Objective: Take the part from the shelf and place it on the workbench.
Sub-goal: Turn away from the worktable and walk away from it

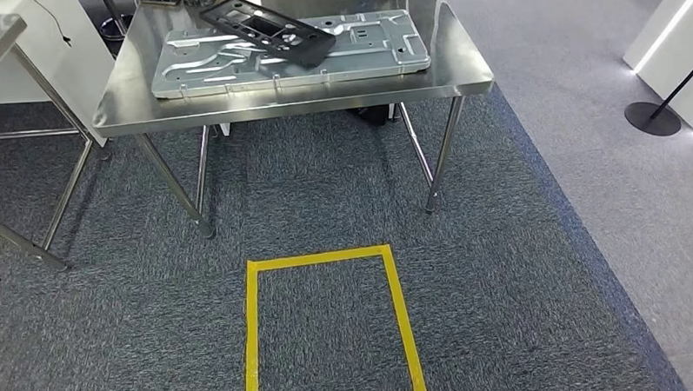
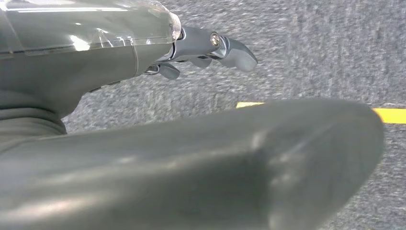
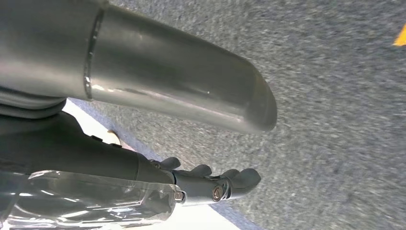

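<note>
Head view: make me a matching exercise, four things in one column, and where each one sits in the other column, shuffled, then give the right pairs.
Things:
1. black part
2. silver metal panel
3. yellow tape square
4. black round stand base

Places:
A. flat on the steel workbench, under another piece
B. on the carpet in front of the workbench
C. on the lighter floor at the right, by a white lit wall
D. lying on top of the panel

Pairs: 1-D, 2-A, 3-B, 4-C
</note>
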`<act>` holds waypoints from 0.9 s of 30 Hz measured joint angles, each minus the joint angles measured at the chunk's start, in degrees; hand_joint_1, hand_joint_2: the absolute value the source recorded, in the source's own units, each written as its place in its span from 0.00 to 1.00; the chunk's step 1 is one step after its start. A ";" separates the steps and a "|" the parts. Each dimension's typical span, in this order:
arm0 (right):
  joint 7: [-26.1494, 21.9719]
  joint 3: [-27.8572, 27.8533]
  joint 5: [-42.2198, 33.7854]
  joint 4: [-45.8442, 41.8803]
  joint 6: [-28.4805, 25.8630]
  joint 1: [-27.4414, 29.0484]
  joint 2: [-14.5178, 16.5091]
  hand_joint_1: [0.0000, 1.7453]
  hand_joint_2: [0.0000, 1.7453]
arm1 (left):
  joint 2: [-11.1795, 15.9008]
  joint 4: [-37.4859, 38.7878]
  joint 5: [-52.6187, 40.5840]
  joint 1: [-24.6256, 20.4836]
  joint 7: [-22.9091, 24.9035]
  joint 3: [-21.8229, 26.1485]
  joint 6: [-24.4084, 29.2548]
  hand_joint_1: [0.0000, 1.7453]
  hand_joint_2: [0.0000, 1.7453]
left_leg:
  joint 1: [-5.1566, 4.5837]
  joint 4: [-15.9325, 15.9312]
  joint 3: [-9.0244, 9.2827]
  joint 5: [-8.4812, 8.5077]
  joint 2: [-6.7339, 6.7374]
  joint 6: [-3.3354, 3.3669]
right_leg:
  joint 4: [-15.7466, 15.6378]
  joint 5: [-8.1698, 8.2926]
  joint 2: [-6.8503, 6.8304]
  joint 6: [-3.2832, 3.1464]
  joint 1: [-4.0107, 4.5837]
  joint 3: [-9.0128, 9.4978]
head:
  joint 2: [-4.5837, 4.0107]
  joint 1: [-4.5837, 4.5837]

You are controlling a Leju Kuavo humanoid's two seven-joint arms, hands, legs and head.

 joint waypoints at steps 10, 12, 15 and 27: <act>6.51 -4.88 -7.69 0.09 14.49 -0.49 0.05 0.00 0.75 | 0.00 -0.01 0.04 -0.28 2.37 0.04 0.95 0.00 0.00 | 0.11 -4.07 10.08 -2.33 -0.21 0.46 | 2.81 3.58 -0.08 1.23 0.42 -6.64 | 0.00 -0.01; 8.71 -6.19 -8.37 0.09 15.97 -0.66 0.05 0.00 1.00 | 0.00 0.00 0.02 -0.26 3.34 0.04 1.12 0.00 0.00 | 0.08 -5.59 10.28 -2.83 -0.20 1.35 | 3.04 4.10 -0.04 2.02 0.45 -7.06 | 0.00 0.00; 9.90 -7.40 -8.63 0.10 16.85 -0.65 0.09 0.00 1.00 | 0.01 -0.01 0.10 -0.21 4.43 0.10 1.41 0.00 0.00 | 0.18 -5.84 9.57 -1.82 0.04 2.76 | 7.14 0.93 0.18 2.85 0.13 -8.83 | 0.00 0.01; 12.77 -8.82 -8.11 0.11 17.26 -0.82 0.13 0.00 0.50 | 0.11 -0.01 0.58 -0.31 5.39 0.46 1.49 0.00 1.00 | -0.54 -4.05 6.85 -0.66 0.11 2.42 | 2.17 0.54 0.45 3.56 -0.83 -2.57 | 0.01 -0.01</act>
